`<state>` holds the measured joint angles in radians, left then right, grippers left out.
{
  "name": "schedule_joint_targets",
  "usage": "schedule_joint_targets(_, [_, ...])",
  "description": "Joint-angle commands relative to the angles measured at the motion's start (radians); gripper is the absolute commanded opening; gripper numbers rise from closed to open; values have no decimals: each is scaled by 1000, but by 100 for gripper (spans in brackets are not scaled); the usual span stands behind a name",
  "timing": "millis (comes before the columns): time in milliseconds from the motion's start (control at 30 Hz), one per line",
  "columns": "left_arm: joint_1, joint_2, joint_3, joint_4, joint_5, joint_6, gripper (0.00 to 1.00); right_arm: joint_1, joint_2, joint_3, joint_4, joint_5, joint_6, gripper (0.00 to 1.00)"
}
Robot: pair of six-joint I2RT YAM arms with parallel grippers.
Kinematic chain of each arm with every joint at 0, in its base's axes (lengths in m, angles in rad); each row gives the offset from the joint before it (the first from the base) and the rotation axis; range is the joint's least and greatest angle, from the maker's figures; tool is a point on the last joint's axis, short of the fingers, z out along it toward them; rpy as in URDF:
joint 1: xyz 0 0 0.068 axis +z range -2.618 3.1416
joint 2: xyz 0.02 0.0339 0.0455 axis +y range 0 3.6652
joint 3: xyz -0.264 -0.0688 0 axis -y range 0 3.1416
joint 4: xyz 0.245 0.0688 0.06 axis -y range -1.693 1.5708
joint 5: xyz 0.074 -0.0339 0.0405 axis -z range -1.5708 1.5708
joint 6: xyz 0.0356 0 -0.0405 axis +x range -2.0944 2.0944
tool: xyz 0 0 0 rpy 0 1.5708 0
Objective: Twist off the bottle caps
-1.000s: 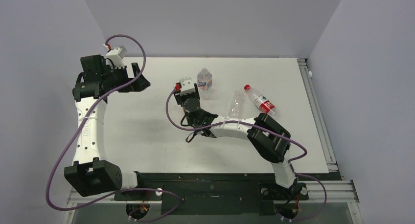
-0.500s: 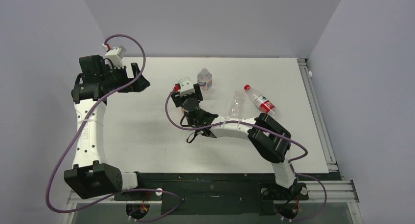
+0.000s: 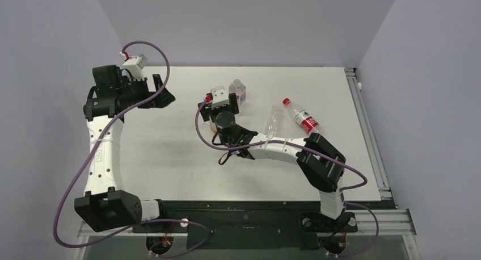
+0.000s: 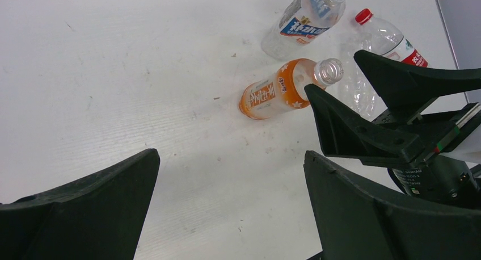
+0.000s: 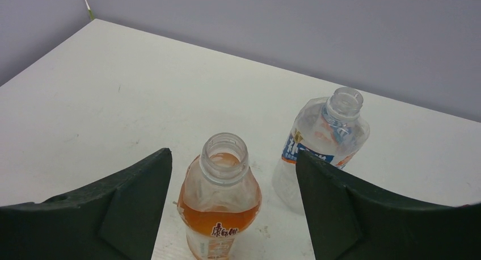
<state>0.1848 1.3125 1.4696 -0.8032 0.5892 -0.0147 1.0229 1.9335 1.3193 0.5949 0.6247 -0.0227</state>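
An orange drink bottle point(image 5: 220, 206) stands upright, and its open mouth point(image 5: 226, 148) bears no cap. My right gripper point(image 5: 233, 153) is open, with one finger on each side of the bottle's neck and clear of it. The left wrist view shows the same bottle point(image 4: 271, 94) between the right fingers point(image 4: 351, 129). A clear bottle with a blue label point(image 5: 320, 138) stands behind it with no cap. A bright red cap point(image 3: 286, 101) sits on a bottle lying on its side point(image 3: 303, 118). No whitish caps are in view. My left gripper point(image 3: 163, 91) is open and empty at the far left.
A crushed clear bottle point(image 3: 273, 121) lies between the right arm and the red-capped bottle. The blue-labelled bottle point(image 3: 237, 91) stands close to the right gripper's far right side. The table's back wall is just beyond, and a metal rail point(image 3: 366, 129) runs along the right edge.
My right wrist has hardly moved. The left arm has hardly moved.
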Motion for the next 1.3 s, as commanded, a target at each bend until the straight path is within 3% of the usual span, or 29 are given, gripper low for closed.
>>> schedule_joint_targets(0, [0,-26,-18,47,29,10,97,15,-92,-30,16,12,4,76])
schedule_joint_targets(267, [1,-10,12,42,40,10,97,17,-294,-142,-131,80,172,81])
schedule_joint_targets(467, [1,21,82,-19,116,47,97,-35,-476,-270,-505,129,493,82])
schedule_joint_targets(567, [1,25,105,-40,155,68,97,-134,-520,-357,-670,72,632,83])
schedule_joint_targets(733, [1,15,106,-42,222,84,97,-259,-484,-411,-713,-78,677,83])
schedule_joint_targets(967, [0,9,143,-66,254,113,97,-271,-325,-356,-752,-149,686,84])
schedule_joint_targets(1267, [1,4,198,-78,287,125,97,-266,-205,-374,-754,-101,753,84])
